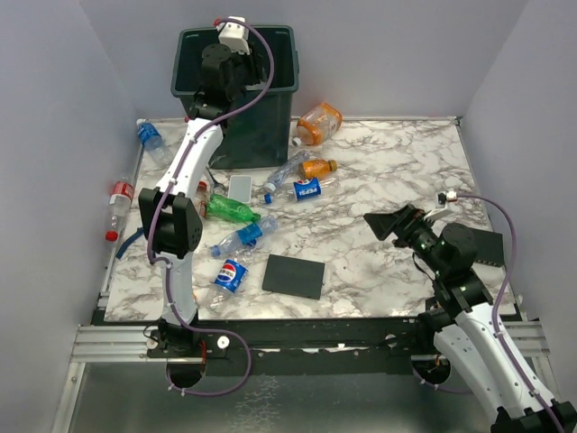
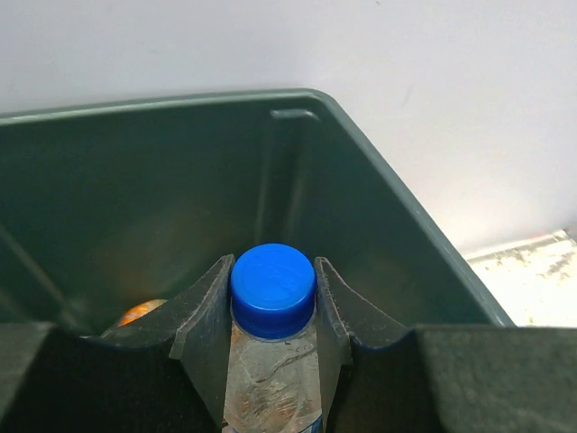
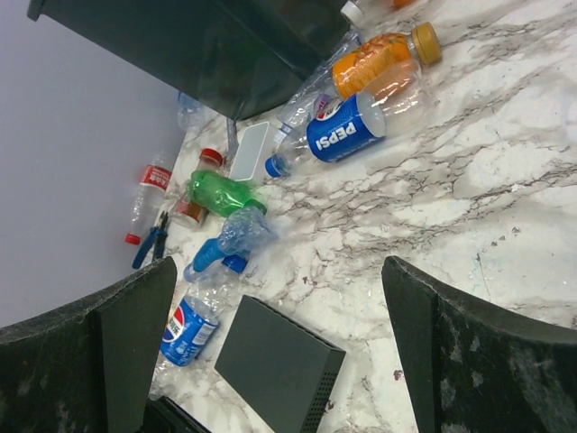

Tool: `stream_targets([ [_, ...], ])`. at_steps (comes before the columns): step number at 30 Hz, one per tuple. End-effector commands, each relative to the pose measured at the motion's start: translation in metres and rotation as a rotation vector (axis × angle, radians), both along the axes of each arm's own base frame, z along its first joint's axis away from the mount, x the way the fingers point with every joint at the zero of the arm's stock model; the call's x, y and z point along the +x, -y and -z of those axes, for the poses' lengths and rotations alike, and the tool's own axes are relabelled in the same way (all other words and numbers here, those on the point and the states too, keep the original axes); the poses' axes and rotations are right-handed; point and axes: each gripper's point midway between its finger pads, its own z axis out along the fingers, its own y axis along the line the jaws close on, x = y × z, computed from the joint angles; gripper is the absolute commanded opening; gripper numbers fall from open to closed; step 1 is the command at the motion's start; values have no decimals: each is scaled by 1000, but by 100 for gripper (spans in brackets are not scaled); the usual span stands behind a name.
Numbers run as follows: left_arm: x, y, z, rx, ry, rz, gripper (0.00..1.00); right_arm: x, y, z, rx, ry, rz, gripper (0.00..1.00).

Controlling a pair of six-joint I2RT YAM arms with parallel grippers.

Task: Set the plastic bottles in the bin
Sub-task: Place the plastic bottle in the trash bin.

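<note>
My left gripper (image 1: 223,65) is over the open dark green bin (image 1: 279,56), shut on a clear bottle with a blue cap (image 2: 272,290); in the left wrist view the gripper (image 2: 272,269) points into the bin (image 2: 379,207), where an orange bottle (image 2: 140,312) lies. My right gripper (image 1: 386,225) is open and empty above the table's right side; in its own view (image 3: 278,289) bottles and a flat black plate lie on the marble. Several bottles lie on the table: two orange (image 1: 320,122) (image 1: 317,168), two Pepsi (image 1: 306,188) (image 1: 230,274), a green one (image 1: 230,210), a crushed blue one (image 1: 242,236).
A flat black plate (image 1: 294,275) lies near the front, also in the right wrist view (image 3: 279,365). Blue pliers (image 3: 149,245) and a red-labelled bottle (image 1: 119,200) lie at the left edge. A small grey box (image 1: 240,188) lies by the bin. Grey walls enclose the table.
</note>
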Motion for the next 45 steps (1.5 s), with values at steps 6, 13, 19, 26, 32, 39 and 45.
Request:
stream_targets([
  [6,-24,54,-20,-31,27,277,77,4,-4,-15,-21,34,-24,100],
  [13,-54,36,-98,-94,173,200,99,8,1,-19,-57,39,3,100],
  [19,-127,33,-145,-216,258,186,99,22,9,-5,-105,-16,57,100],
  [26,-228,94,-57,-148,156,304,99,50,8,50,-112,-260,124,100],
  [32,-283,99,34,-137,-1,322,99,78,-25,65,-10,-287,16,100],
  [39,-310,42,115,-93,-155,143,99,125,-38,90,-52,-329,6,98],
  [45,-313,19,150,-66,-228,39,99,184,-39,95,-188,-287,36,95],
])
